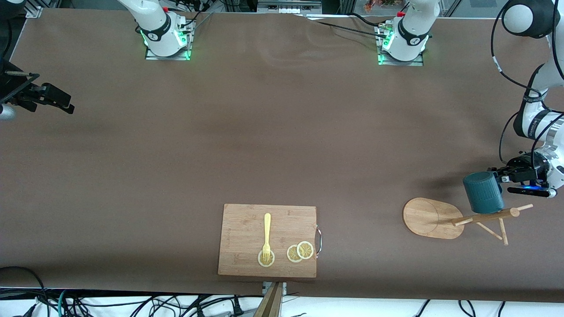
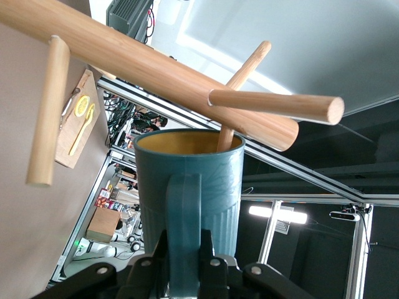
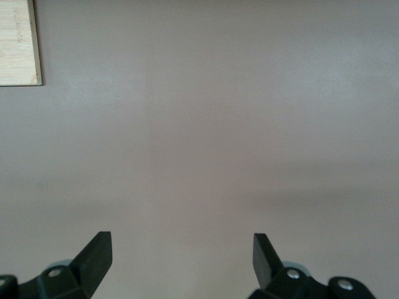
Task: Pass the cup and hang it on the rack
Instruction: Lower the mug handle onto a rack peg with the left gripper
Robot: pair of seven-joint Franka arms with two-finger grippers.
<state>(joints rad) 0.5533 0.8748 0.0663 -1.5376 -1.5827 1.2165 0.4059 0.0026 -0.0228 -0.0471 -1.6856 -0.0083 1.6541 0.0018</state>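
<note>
Gripping the cup (image 1: pixel 483 192) by its handle, the left gripper (image 1: pixel 503 178) holds it over the rack (image 1: pixel 434 218) at the left arm's end of the table (image 1: pixel 273 132). Nearer the front camera, a cutting board (image 1: pixel 246 229) carries a yellow fork (image 1: pixel 266 235) and lemon slices (image 1: pixel 300 252). The right gripper (image 1: pixel 55 99) waits over bare table at the right arm's end.

From the left wrist, a peg (image 2: pixel 240 84) dips into the cup's (image 2: pixel 212 187) yellowish, otherwise empty interior.

From the right wrist, the fingers (image 3: pixel 96 255) stand spread.
</note>
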